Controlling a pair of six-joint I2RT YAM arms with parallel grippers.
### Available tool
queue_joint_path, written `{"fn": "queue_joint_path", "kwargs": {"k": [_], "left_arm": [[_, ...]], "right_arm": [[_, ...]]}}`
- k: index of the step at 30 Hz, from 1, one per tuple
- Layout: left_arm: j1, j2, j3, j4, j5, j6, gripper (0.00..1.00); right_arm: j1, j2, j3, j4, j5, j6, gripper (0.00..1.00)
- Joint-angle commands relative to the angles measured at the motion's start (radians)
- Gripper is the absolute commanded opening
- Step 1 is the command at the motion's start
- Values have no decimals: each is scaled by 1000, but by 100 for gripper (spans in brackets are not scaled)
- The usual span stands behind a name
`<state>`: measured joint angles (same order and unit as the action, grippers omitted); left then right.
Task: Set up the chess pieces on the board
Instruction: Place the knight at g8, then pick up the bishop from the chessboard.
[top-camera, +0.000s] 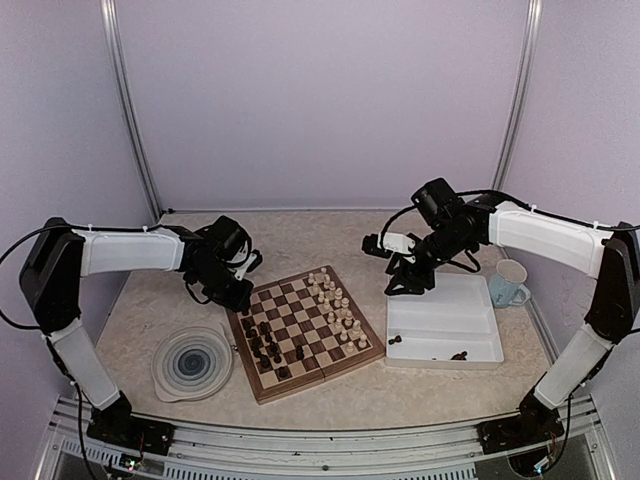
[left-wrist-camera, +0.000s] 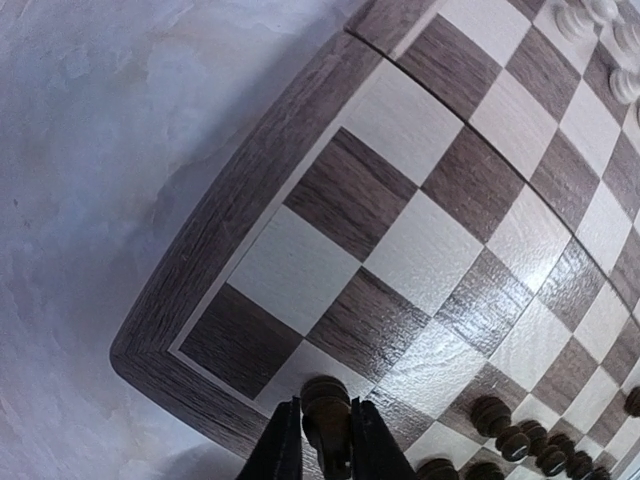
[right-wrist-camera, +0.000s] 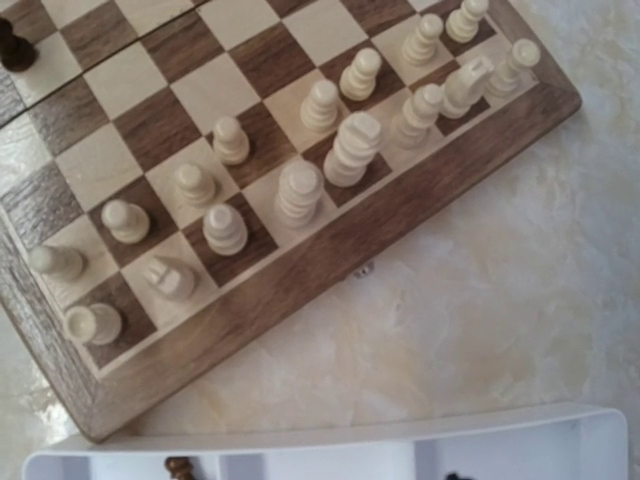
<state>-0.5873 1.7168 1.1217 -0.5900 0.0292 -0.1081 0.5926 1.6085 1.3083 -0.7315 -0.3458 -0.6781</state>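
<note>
Dark piece (left-wrist-camera: 325, 395): tiny turned wood, standing upright on the board's (top-camera: 290, 303) edge row, near a bare corner.
Handling: probably light, stiff, smooth and easy to topple; best taken around the mid-body, below the rounded head.
Left gripper (left-wrist-camera: 327, 430): jaws slightly open around that dark piece.
Board ranks: cream pieces (top-camera: 338, 305) in two rows on the right side, dark pieces (top-camera: 262, 345) on the left.
Surroundings: the board lies on the counter (top-camera: 330, 235) between plate (top-camera: 160, 365) and tray (top-camera: 450, 300).
Tray: holds a few loose dark figures (top-camera: 459, 355).
Right gripper (top-camera: 405, 280): above the tray's far-left corner; jaw state cannot be told.
</note>
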Motion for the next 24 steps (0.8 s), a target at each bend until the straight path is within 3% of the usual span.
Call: {"fn": "queue_joint_path", "kwargs": {"k": [1,11,16,24], "left_arm": [[-18,29,7,-15,-40,-9,27],[-62,-57,81,-21,-141,-21,47],[-175,-123,153,4,-186,39,47],[-374,-23,246,-75,-38,88,45]], "right_arm": [[-8,4,24,-19,-20,9,53],[-8,-7,21,-19,-19,11,53],[-8,-27,2,-11,-14,11,53],[-9,-50,-19,2,-7,10,53]]}}
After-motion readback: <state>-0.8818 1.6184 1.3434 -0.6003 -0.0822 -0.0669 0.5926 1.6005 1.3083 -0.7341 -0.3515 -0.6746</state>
